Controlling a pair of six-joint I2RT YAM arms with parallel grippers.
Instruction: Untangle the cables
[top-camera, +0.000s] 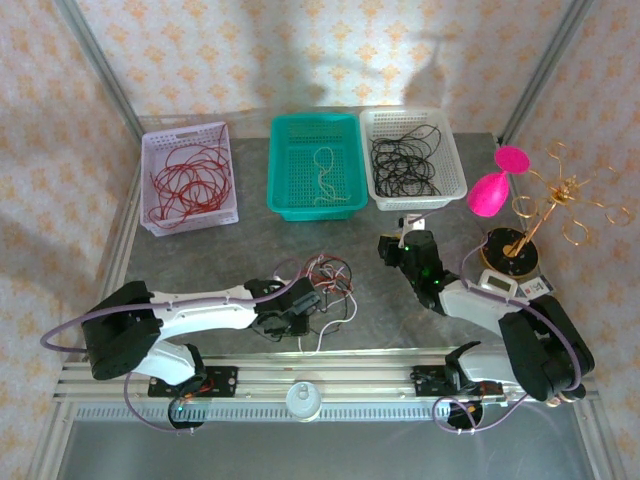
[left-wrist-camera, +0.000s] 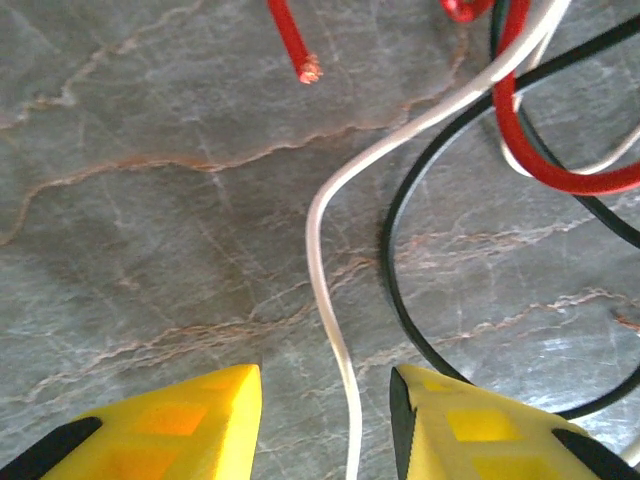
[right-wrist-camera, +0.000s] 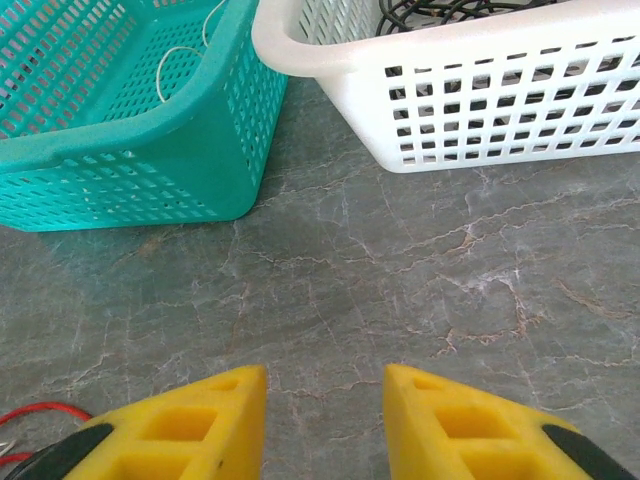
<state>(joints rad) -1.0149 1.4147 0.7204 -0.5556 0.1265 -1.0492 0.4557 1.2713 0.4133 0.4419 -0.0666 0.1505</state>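
The cables (top-camera: 325, 285) lie as a loose tangle of red, black and white wires on the grey table, just beyond my left gripper (top-camera: 306, 310). In the left wrist view that gripper (left-wrist-camera: 325, 382) is open and low over the table. A white cable (left-wrist-camera: 322, 270) runs between its yellow fingers, touching neither. A black cable (left-wrist-camera: 392, 270) loops past the right finger, and red cable (left-wrist-camera: 520, 140) crosses the upper right. My right gripper (top-camera: 405, 235) sits near the baskets; its fingers (right-wrist-camera: 325, 378) are open over bare table.
Three baskets line the back: a lilac one (top-camera: 190, 178) with red wires, a teal one (top-camera: 315, 165) (right-wrist-camera: 150, 150) with a white wire, a white one (top-camera: 412, 155) (right-wrist-camera: 480, 90) with black wires. A pink ornament (top-camera: 492, 190) and gold wire stand (top-camera: 545, 215) are at right.
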